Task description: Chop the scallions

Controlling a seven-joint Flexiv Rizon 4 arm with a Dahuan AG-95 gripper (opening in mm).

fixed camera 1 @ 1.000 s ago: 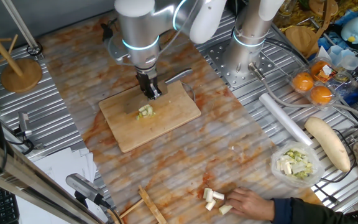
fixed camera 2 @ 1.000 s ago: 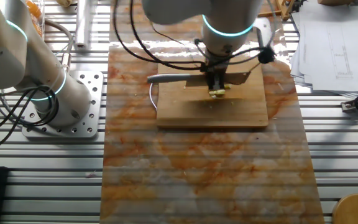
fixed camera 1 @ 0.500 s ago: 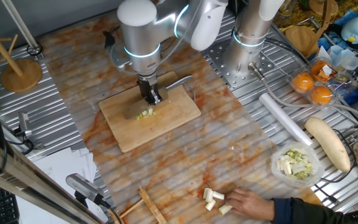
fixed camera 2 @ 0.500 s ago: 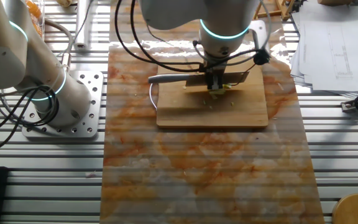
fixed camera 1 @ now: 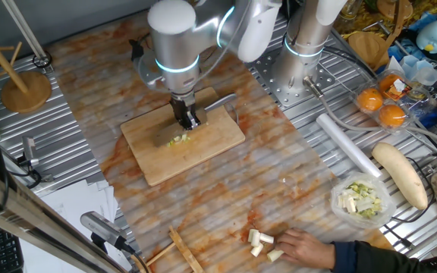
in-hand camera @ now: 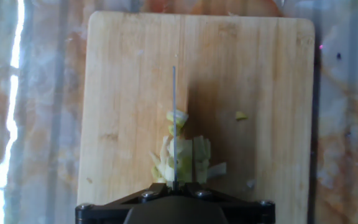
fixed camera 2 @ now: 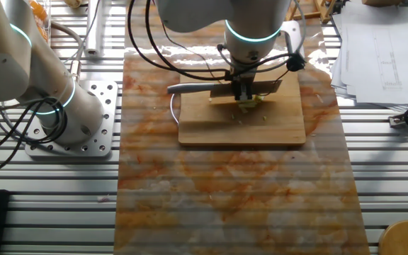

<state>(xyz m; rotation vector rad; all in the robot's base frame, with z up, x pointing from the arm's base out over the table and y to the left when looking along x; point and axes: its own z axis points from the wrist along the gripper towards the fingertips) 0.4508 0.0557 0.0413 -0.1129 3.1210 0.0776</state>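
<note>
In one fixed view, the gripper (fixed camera 1: 187,119) is seen clamped on a knife (fixed camera 1: 203,106) over the cutting board (fixed camera 1: 158,163), shifted slightly from half a second ago. In the other fixed view, the scallions (fixed camera 2: 248,103) lie chopped beneath the blade. In the hand view, the blade edge (in-hand camera: 174,118) is set into the scallions (in-hand camera: 182,155), with one sliver (in-hand camera: 241,116) apart.

One cutting board (fixed camera 1: 192,148) under the gripper (fixed camera 1: 187,120), one knife (fixed camera 2: 218,88), three oranges (fixed camera 1: 381,107), one bowl (fixed camera 1: 363,199), one long cream root vegetable (fixed camera 1: 400,174).
</note>
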